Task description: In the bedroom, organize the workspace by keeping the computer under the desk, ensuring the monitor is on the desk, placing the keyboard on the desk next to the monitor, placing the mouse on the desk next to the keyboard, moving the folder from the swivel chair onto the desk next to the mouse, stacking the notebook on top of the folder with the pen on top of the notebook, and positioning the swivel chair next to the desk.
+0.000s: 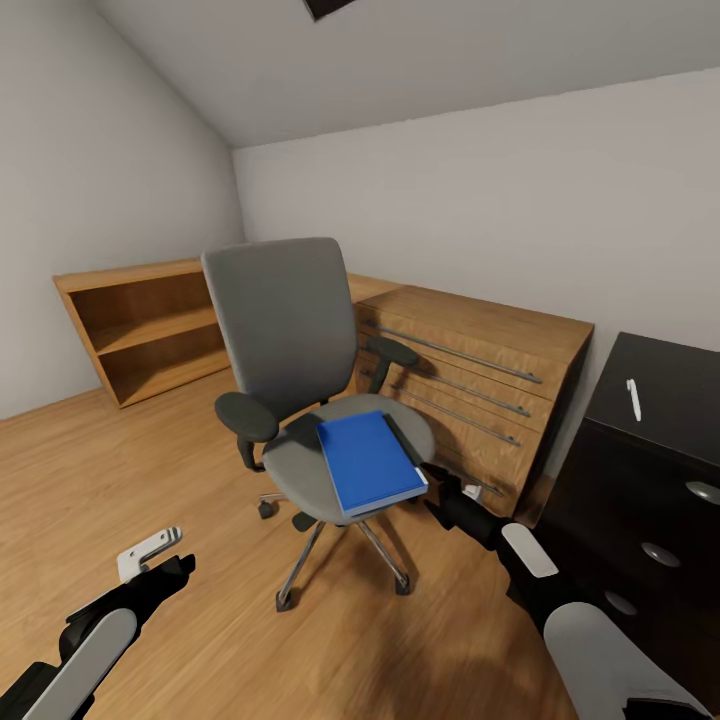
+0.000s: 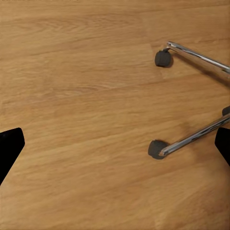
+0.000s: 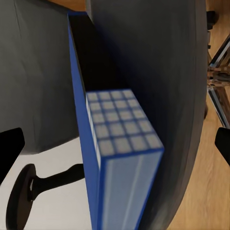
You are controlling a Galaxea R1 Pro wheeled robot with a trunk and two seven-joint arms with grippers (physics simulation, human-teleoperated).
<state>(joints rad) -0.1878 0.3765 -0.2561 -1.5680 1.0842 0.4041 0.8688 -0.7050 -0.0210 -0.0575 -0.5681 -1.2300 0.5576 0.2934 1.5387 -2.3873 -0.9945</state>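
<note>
The blue folder lies flat on the swivel chair seat, in the middle of the picture. The right gripper sits at the folder's corner, spread wide, not pinching it. The left gripper, lower left, hangs open over the wood floor.

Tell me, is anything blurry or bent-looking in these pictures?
Right wrist view: the folder sits close, its near end soft and blurred. Head view: wide-angle lens slants the walls and swivel chair. Left wrist view: sharp, with small soft shadows under the casters.
</note>
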